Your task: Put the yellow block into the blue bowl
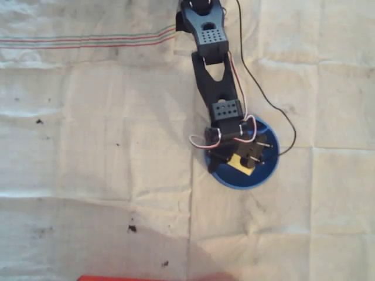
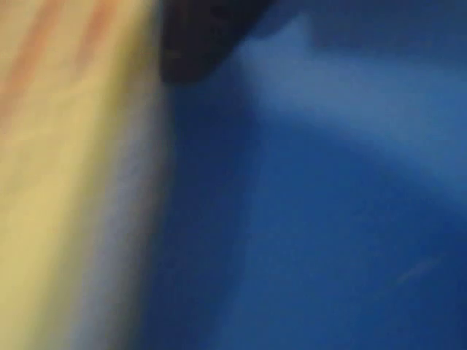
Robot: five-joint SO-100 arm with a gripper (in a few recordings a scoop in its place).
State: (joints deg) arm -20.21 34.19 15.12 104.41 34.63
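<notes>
In the overhead view the blue bowl sits right of centre on the cloth, half covered by the black arm. My gripper hangs over the bowl's inside, opening by the yellow block, which shows as a small yellow patch between the black fingers. In the wrist view the yellow block is a big blurred band down the left side, very close to the camera. The blue bowl lies right behind it, with a dark fingertip at the top.
A creased white cloth covers the table, with red and green stripes at the upper left. A black cable runs past the bowl's right side. A red edge shows at the bottom. Dark specks dot the cloth.
</notes>
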